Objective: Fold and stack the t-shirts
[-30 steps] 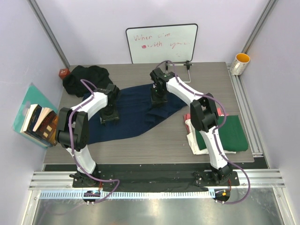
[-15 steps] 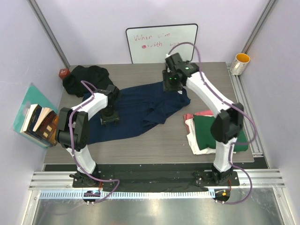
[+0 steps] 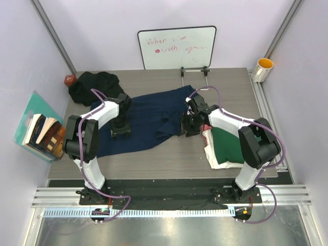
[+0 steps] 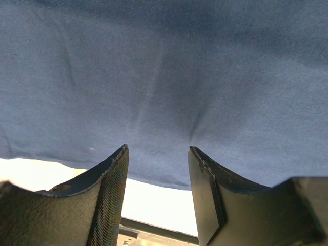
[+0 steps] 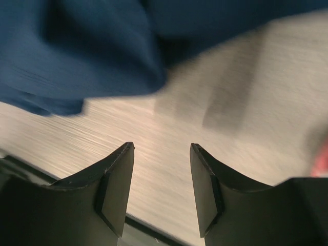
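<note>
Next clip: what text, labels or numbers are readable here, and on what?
"When": red marker, top line of the whiteboard; rest of that line too faint to read.
"with": second line, same board; the rest unreadable.
The books at the left: covers too small to read.

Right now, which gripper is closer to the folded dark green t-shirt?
Right. The right gripper is just beside the dark green t-shirt, off the edge that faces the navy t-shirt. The left gripper is over the navy t-shirt, much farther away.
</note>
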{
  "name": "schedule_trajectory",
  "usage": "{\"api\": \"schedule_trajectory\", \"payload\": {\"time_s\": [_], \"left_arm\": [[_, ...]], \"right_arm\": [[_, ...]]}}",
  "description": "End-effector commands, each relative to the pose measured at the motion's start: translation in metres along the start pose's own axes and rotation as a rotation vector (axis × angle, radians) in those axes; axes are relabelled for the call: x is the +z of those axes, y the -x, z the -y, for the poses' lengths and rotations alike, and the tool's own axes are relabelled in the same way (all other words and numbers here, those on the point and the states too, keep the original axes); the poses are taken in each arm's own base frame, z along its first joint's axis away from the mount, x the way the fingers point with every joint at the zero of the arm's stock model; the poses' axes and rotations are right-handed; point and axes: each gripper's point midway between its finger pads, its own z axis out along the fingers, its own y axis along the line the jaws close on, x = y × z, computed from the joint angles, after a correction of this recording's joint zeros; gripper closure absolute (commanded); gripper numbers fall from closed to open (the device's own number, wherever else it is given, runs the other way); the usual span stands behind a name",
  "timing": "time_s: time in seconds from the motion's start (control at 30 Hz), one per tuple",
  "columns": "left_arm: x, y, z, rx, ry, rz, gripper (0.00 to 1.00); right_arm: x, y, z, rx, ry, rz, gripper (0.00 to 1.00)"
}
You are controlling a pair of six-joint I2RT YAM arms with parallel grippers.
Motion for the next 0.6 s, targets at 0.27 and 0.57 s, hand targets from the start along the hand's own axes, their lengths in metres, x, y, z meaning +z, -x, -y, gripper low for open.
{"api": "schedule_trajectory", "payload": {"time_s": [0.27,0.57], "left_arm": [[-0.017,0.006,-0.009,0.025,0.020,0.025,0.49],[-0.017,0.008,-0.008,0.023,0.021,0.026,0.49]], "right_arm": [[0.022,0.055,-0.045,-0.037,0.233,0.173,0.46],[-0.007,0.080,-0.044,-0.074,0.182,0.245,0.45]]}}
